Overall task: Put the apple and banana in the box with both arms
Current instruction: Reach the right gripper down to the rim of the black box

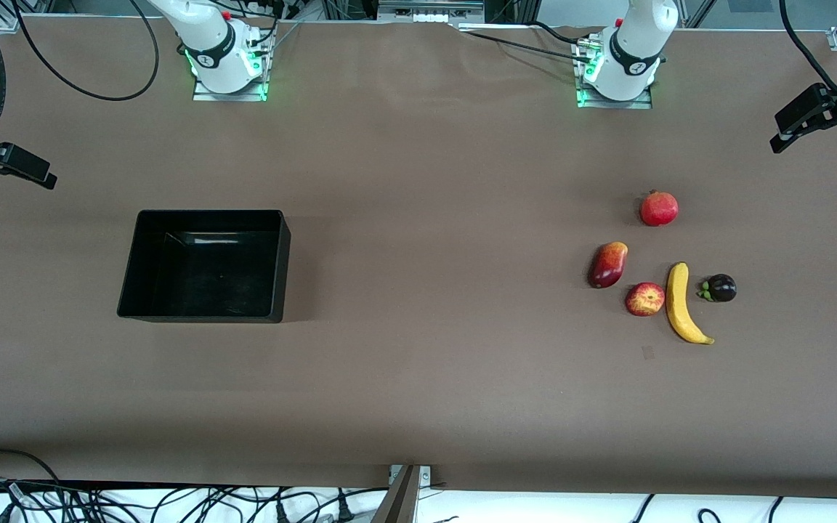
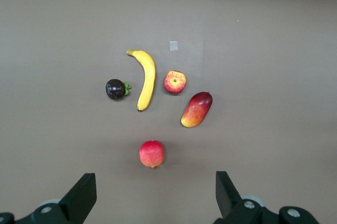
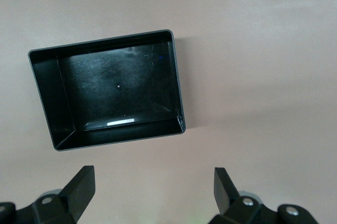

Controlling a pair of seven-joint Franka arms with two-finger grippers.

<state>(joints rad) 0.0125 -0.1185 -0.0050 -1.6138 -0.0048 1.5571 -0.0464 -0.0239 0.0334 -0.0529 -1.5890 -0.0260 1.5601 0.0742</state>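
The apple (image 1: 644, 298) lies on the brown table toward the left arm's end, touching or almost touching the banana (image 1: 680, 301) beside it. Both also show in the left wrist view, the apple (image 2: 175, 81) and the banana (image 2: 147, 79). The black box (image 1: 208, 213) stands empty toward the right arm's end and shows in the right wrist view (image 3: 105, 40). My left gripper (image 2: 156, 195) is open and empty, high over the table between the fruit and its base. My right gripper (image 3: 154, 192) is open and empty, high over the table beside the box.
A larger all-red round fruit (image 1: 659, 208) lies farther from the front camera than the apple. An oblong dark-red-and-yellow fruit (image 1: 609, 264) lies beside the apple. A small dark purple fruit (image 1: 720, 288) lies beside the banana. A small grey mark (image 1: 647, 352) is on the table nearer the camera.
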